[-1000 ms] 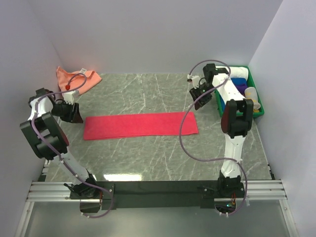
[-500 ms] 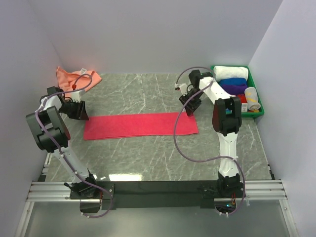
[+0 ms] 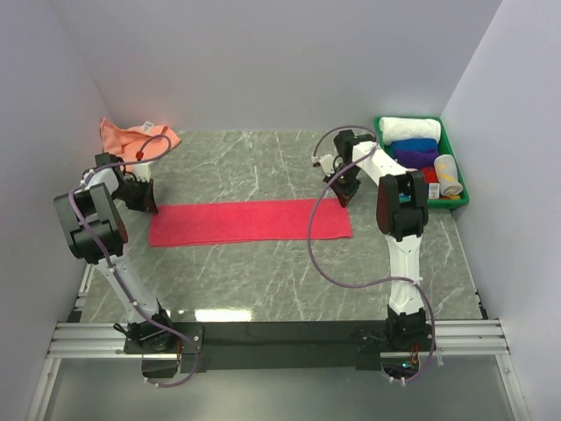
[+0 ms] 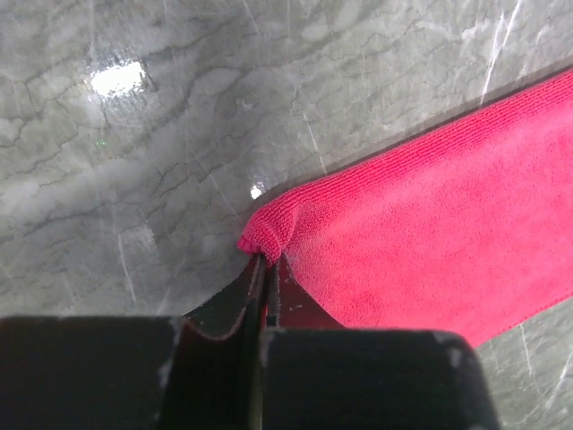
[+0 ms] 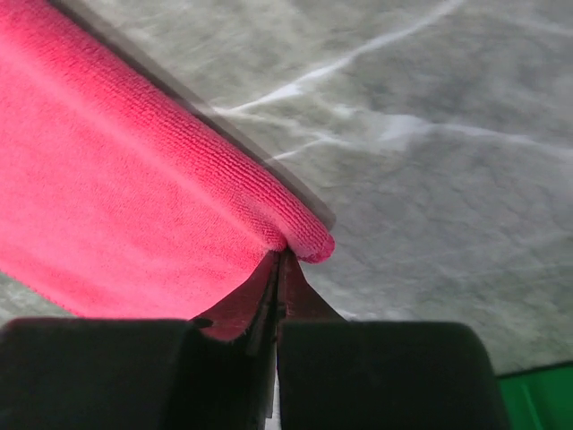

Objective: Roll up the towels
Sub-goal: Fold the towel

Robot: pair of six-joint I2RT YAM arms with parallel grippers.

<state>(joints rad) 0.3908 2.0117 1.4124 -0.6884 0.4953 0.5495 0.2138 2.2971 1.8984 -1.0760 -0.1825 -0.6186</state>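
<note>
1. Crimson towel (image 3: 250,221) is lying flat as a long strip across the mid-table (image 3: 263,289), w/ no turn of a roll showing yet.
2. L gripper (image 4: 266,264) is pinching the strip's far-left corner. Its jaws are closed on a small bunched nub of cloth (left wrist view).
3. R gripper (image 5: 279,260) is pinching the far-right corner likewise, jaws pressed together on the thick edge (right wrist view).
4. Green tray (image 3: 463,189), far right, is holding finished rolls: white roll (image 3: 410,128), blue roll (image 3: 414,144), purple roll (image 3: 412,159), plus a few more at its near end.
5. Salmon towel (image 3: 136,140) is sitting crumpled at the far-left corner of the table, clear of both arms.
6. Progress (est.): several towels are looking done. The crimson strip is being gripped at both far corners — rolling itself not yet begun — and the salmon towel is waiting after it.
</note>
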